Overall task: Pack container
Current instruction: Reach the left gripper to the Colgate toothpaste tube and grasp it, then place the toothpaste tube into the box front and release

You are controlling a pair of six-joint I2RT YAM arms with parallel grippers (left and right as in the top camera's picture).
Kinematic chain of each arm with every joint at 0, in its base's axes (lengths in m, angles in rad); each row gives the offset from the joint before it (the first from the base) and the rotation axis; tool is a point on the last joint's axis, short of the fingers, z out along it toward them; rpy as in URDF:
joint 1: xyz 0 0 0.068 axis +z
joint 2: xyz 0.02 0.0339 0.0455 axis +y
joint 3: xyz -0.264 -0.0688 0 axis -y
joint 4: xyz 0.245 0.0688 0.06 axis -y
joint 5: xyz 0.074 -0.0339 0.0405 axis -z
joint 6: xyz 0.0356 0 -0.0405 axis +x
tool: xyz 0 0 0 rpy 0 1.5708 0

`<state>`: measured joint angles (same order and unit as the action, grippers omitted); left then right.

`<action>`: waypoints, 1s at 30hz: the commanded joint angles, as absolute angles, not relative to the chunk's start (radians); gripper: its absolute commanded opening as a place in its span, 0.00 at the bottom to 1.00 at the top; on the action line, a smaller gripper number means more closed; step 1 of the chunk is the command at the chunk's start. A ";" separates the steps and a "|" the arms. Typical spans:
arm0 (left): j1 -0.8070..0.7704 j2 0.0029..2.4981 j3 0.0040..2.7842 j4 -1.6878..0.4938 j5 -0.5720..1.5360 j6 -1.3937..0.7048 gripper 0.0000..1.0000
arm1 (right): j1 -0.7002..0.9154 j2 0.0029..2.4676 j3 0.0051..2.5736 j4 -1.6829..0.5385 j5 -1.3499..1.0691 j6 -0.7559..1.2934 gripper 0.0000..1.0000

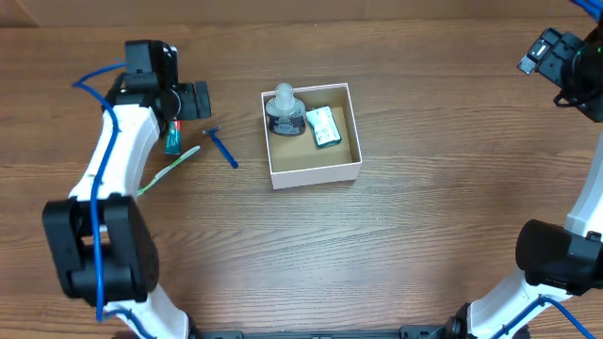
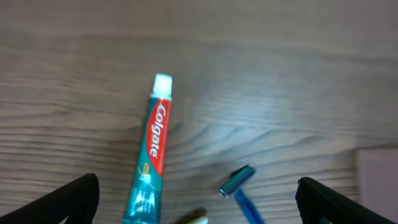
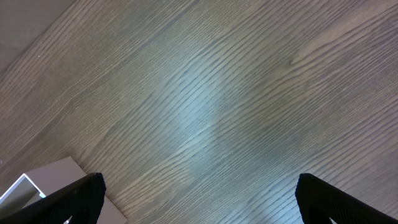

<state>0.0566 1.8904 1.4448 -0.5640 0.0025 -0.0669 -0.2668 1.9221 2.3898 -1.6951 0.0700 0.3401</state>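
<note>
The container is a square white box with a brown inside at the table's middle; its corner shows in the right wrist view. It holds a dark round bottle with a clear cap and a green-and-white packet. A toothpaste tube, a blue razor and a green toothbrush lie on the wood left of it. My left gripper is open and empty above the tube and razor. My right gripper is open and empty at the far right.
The wooden table runs under everything. The table's back edge runs along the top of the overhead view. The arm bases stand at the front left and front right.
</note>
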 commanded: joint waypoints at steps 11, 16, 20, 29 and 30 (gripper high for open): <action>0.153 2.183 1.456 -0.417 0.060 -0.005 1.00 | -0.264 1.900 2.408 -1.692 0.081 0.345 1.00; 0.150 2.216 1.456 -0.400 0.060 0.001 0.55 | -0.264 1.900 2.408 -1.692 0.081 0.345 1.00; 0.143 2.216 1.456 -0.486 0.073 -0.008 0.25 | -0.264 1.900 2.408 -1.692 0.081 0.345 1.00; 0.143 2.198 1.561 -0.726 0.163 -0.086 0.04 | -0.264 1.900 2.408 -1.692 0.081 0.345 1.00; 0.143 2.193 1.612 -0.777 0.174 -0.085 0.04 | -0.264 1.900 2.408 -1.692 0.081 0.345 1.00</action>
<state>0.1505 2.1586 1.5406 -0.6659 0.0933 -0.0605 -0.2665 1.9221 2.3898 -1.6958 0.0708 0.3405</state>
